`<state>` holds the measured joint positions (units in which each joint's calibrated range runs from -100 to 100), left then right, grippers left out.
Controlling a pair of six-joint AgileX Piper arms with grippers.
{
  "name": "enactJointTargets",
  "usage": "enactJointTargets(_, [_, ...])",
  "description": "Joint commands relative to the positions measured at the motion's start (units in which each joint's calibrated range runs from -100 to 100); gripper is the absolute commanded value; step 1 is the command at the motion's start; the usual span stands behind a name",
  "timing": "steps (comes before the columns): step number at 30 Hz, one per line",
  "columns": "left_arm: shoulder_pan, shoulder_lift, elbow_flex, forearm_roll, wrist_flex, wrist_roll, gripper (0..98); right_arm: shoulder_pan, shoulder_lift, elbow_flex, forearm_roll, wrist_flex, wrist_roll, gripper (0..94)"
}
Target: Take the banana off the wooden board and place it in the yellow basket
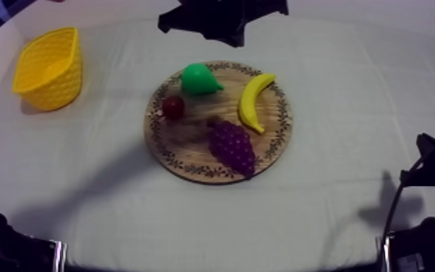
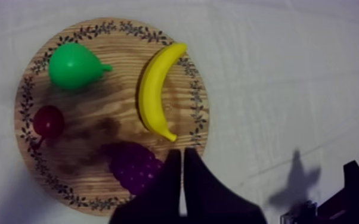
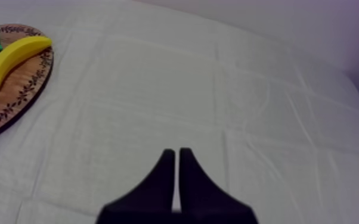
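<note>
A yellow banana (image 1: 253,101) lies on the right side of the round wooden board (image 1: 191,141), curved and free of the other fruit. The yellow basket (image 1: 49,69) stands at the far left with nothing visible in it. My left arm (image 1: 220,20) hangs high above the table's far edge. My left gripper (image 2: 182,156) is shut on nothing and looks down over the board's rim (image 2: 197,113), between the grapes (image 2: 133,168) and the banana's (image 2: 153,92) tip. My right gripper (image 3: 176,154) is shut, high over bare cloth, well right of the banana (image 3: 12,59).
A green pear (image 1: 199,78), a small red fruit (image 1: 173,108) and purple grapes (image 1: 231,145) share the board. My right arm (image 1: 430,210) rests at the table's near right edge. Open cloth separates the board from the basket.
</note>
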<state>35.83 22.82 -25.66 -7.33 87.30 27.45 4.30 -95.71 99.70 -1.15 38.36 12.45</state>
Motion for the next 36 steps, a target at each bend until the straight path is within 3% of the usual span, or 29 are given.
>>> enactJointTargets(1, [-0.21,2.0,-0.92,0.19,0.07,-0.18,0.0,-0.01,-0.04,-0.03,0.01,0.03,-0.02,0.6])
enactJointTargets(7, [-0.3,5.61,-3.11,0.56,-0.35,-1.14,15.2,-0.01,-0.04,-0.03,0.01,0.03,-0.02,0.6])
enactJointTargets(14, [-0.67,8.57,-6.45,2.03,-0.55,-2.86,65.7,-0.01,-0.04,-0.03,0.01,0.03,-0.02,0.6])
enactJointTargets(19, [-1.35,11.7,-9.08,3.24,-0.57,-5.39,87.4,-0.01,-0.04,-0.03,0.01,0.03,-0.02,0.6])
enactJointTargets(25, [-1.97,15.56,-10.13,3.64,-0.26,-6.75,94.5,-0.01,-0.04,-0.03,0.01,0.03,-0.02,0.6])
enactJointTargets(36, [-2.96,24.21,-13.67,4.81,-0.09,-8.46,95.9,-0.01,-0.04,-0.03,0.01,0.03,-0.02,0.6])
